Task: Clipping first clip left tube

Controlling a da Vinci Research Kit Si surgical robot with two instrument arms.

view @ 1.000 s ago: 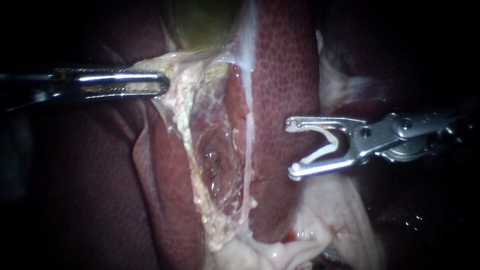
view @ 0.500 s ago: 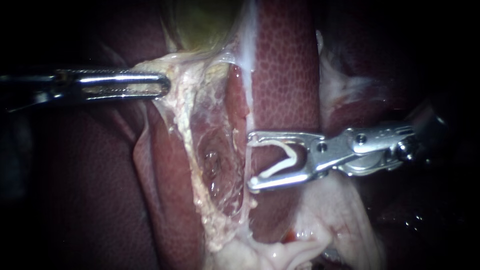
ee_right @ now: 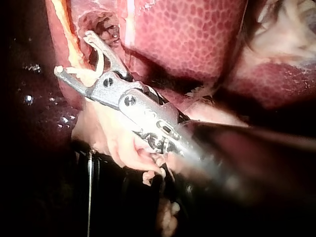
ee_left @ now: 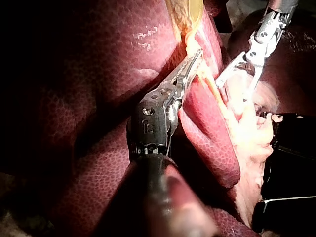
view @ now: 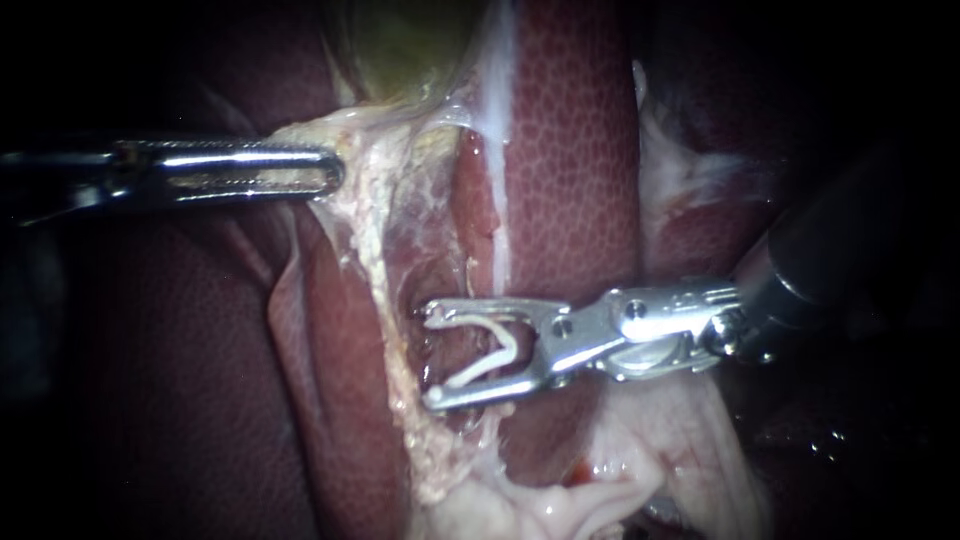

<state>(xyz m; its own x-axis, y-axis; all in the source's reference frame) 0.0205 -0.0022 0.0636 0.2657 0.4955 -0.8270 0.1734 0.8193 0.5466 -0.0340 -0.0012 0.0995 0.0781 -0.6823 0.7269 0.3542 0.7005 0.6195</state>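
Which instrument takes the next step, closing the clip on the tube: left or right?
Right. The right instrument holds the white clip spread wide in its jaws, reaching towards the left tube. The left instrument is shut on pale tissue, probably holding it taut, and carries no clip.

Open white V-shaped clip (view: 478,369), its open end just right of the left tube.
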